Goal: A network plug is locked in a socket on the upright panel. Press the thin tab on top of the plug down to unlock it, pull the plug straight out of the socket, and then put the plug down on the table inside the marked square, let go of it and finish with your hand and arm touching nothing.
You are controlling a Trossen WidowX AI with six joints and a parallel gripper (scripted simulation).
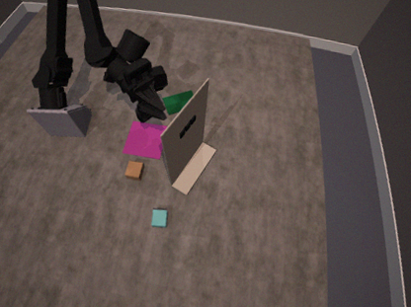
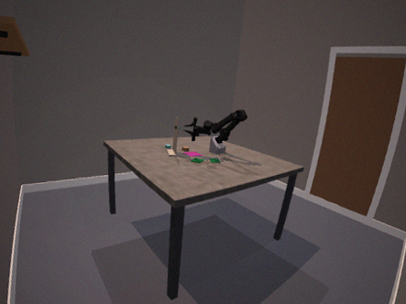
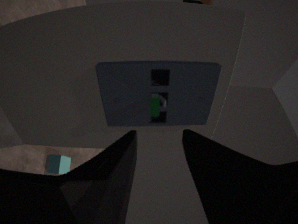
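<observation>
Though hidden from the top view, green plug (image 3: pixel 157 107) socketed beyond the part-closed, empty tool (image 3: pixel 160 156).

The arm (image 1: pixel 64 22) is matte black all over, built of thick rounded links with bulkier cylindrical housings at the joints. It rises from a pale grey, wedge-shaped base block (image 1: pixel 60 118) with slanted sides. The gripper (image 1: pixel 151 104) is black too, its two fingers broad at the root and tapering to blunt, angular tips. No cables, screws or markings can be made out.
</observation>
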